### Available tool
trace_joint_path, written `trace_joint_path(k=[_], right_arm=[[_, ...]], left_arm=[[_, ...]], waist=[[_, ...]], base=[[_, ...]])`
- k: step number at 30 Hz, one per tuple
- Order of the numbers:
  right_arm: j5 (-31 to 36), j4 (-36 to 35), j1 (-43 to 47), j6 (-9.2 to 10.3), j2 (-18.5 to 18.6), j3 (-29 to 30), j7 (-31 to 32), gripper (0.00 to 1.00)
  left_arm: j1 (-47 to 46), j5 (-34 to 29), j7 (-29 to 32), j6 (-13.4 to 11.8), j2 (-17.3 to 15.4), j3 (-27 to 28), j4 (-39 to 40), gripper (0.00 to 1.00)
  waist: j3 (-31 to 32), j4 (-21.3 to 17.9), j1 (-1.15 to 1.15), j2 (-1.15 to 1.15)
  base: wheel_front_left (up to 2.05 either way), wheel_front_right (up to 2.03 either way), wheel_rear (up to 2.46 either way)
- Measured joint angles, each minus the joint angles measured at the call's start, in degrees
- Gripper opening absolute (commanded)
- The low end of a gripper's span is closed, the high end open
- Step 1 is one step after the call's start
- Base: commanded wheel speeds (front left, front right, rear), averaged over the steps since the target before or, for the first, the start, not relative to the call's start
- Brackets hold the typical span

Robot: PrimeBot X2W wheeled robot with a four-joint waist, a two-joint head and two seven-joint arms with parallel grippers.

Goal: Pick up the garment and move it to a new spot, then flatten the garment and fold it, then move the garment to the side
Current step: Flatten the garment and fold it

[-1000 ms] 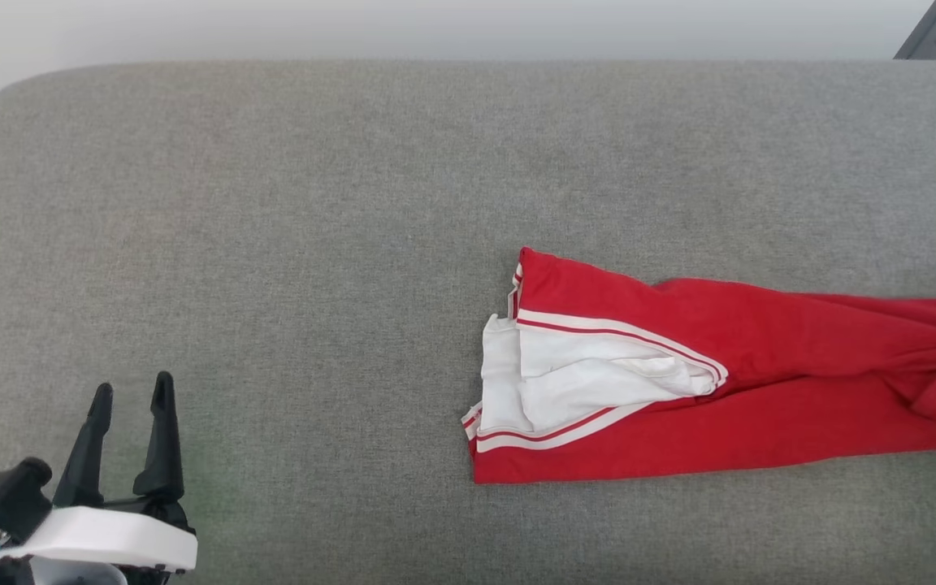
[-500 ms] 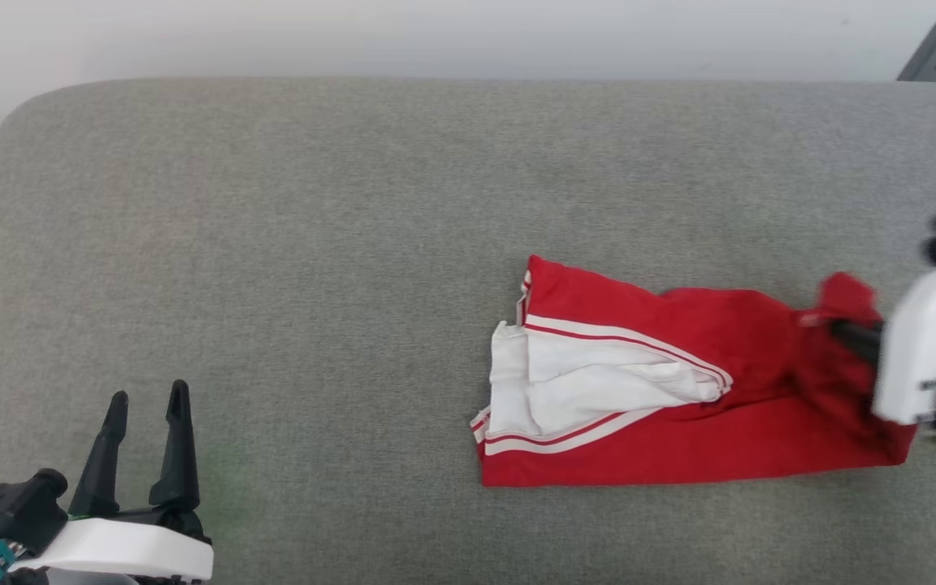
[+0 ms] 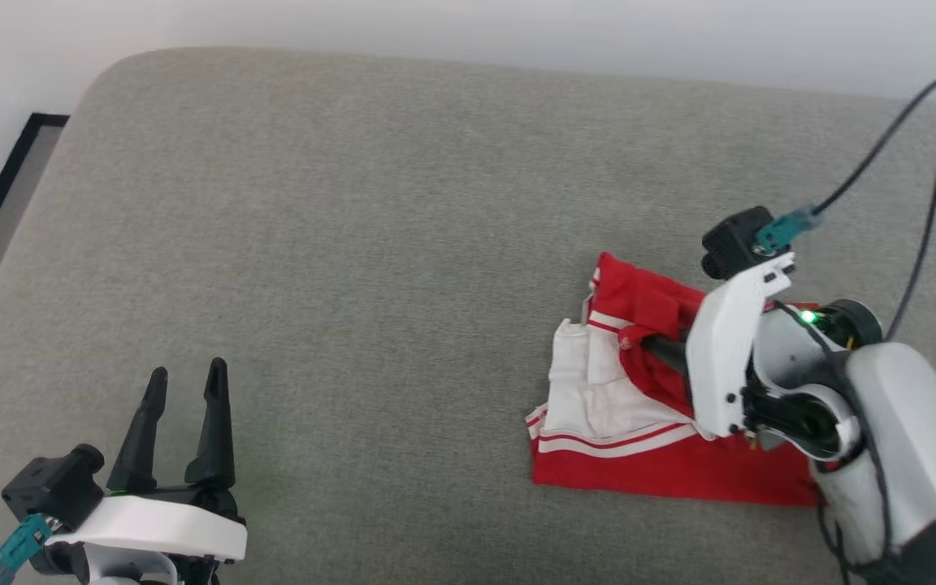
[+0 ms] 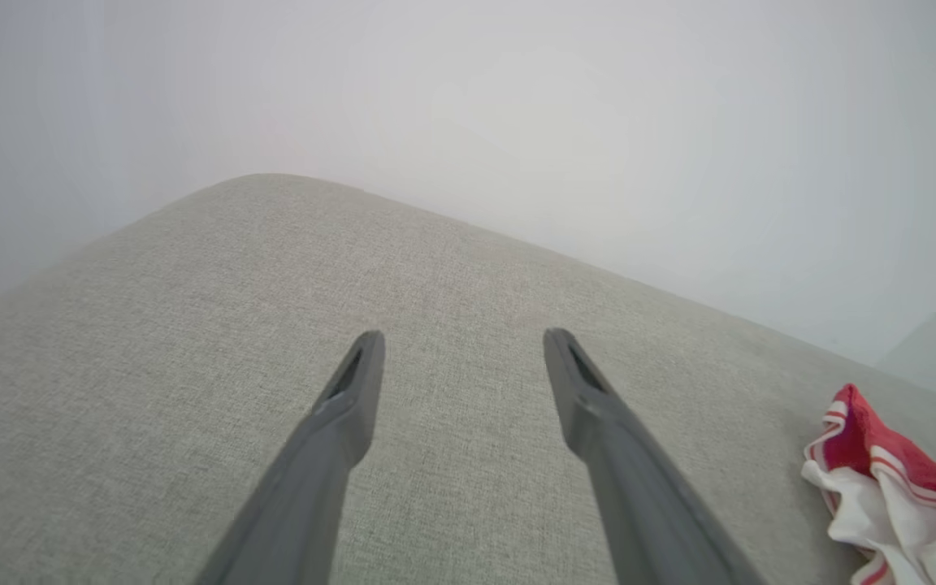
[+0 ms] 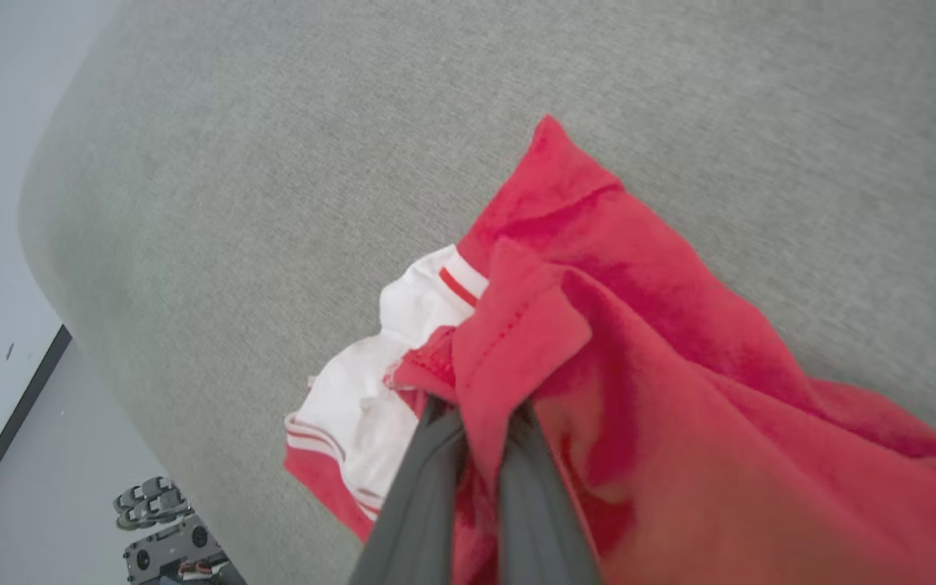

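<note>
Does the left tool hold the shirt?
No, the left tool is open over the bare cushion, apart from the shirt.

**Garment on the cushion's right half, one gripper at each side**

The garment lies on the upholstered cushion, right of centre and nearer the front edge than the back. White cloth with striped trim shows at the left end. The right gripper reaches in from the right, above the garment, and its fingers pinch a raised fold over the white cloth. The left gripper hangs over bare cushion at the front left (well apart from the garment), with its jaws spread and pointing toward the wall behind the cushion. The floor lies beyond the cushion's left end.
</note>
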State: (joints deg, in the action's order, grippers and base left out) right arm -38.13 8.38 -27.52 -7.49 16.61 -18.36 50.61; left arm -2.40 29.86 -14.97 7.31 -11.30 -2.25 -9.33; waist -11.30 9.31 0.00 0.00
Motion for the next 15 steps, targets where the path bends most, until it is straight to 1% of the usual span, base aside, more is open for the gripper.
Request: trace_joint_path(k=[1, 2, 3, 6, 9, 15], right_arm=[[0.14, 1.38, -0.60, 0.00, -0.35, -0.56, -0.91, 0.33], [0.22, 2.68, -1.27, 0.00, -0.70, -1.16, -1.77, 0.60], [0.23, 3.41, -1.78, 0.00, -0.74, -2.02, -2.54, 1.00], [-0.43, 5.00, -2.69, 0.00, -0.75, -3.46, -3.42, 1.00], [-2.04, 4.38, -2.88, 0.00, 0.07, -3.90, -3.23, 1.00], [-4.02, -1.68, -2.69, 0.00, 3.10, -1.86, -4.38, 1.00]], left_arm=[[-0.09, 0.37, 0.00, 0.00, 0.12, 0.02, -0.05, 1.00], [-0.14, 0.57, 0.00, 0.00, 0.16, -0.05, -0.10, 1.00], [-0.26, 0.62, 0.00, 0.00, 0.16, -0.20, -0.13, 1.00], [-0.57, 1.03, 0.00, 0.00, 0.27, 0.09, -0.19, 1.00], [-0.43, 1.68, 0.00, 0.00, 0.21, 0.85, -0.21, 1.00], [0.38, 2.53, 0.00, 0.00, -0.08, 2.46, -0.04, 1.00]], waist=[[-0.07, 0.38, 0.00, 0.00], [-0.16, 0.74, 0.00, 0.00], [-0.23, 1.04, 0.00, 0.00], [-0.26, 1.52, 0.00, 0.00], [-0.08, 1.09, 0.00, 0.00], [0.37, -1.25, 0.00, 0.00]], base=[[0.00, 0.00, 0.00], [0.00, 0.00, 0.00], [0.00, 0.00, 0.00], [0.00, 0.00, 0.00], [0.00, 0.00, 0.00], [0.00, 0.00, 0.00]])
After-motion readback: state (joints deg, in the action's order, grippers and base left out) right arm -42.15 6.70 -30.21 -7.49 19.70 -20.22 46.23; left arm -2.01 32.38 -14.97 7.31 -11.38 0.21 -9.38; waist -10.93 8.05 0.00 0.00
